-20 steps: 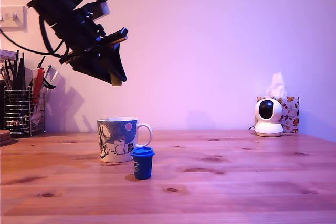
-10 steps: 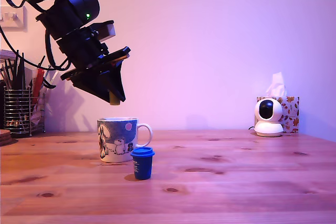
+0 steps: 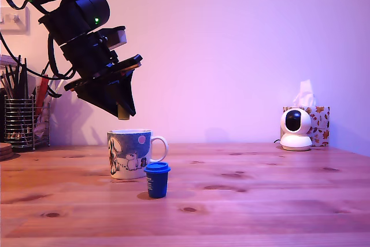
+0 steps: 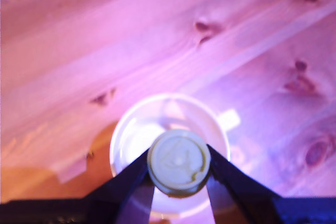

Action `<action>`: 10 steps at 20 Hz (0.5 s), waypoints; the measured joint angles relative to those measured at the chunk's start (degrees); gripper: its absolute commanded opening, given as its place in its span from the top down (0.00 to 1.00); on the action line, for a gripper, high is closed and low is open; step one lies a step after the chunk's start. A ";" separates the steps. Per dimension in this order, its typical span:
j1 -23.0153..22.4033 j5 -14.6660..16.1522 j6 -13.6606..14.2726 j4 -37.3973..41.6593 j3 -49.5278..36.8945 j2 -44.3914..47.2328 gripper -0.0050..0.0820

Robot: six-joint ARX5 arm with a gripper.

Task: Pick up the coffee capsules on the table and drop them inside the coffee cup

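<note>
Gripper [image 4: 179, 162] clamps olive-green capsule [image 4: 179, 162] above white mug [image 3: 129, 153].

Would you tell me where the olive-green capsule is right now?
The olive-green capsule is held in the gripper, above the white mug at the exterior view's left; the wrist view shows it over the mug's opening.
</note>
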 measured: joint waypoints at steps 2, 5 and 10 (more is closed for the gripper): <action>0.00 -0.90 0.09 0.00 0.00 0.00 0.48; 0.00 -0.92 0.22 0.02 0.00 0.00 0.46; 0.00 -0.92 0.76 0.00 0.00 0.00 0.36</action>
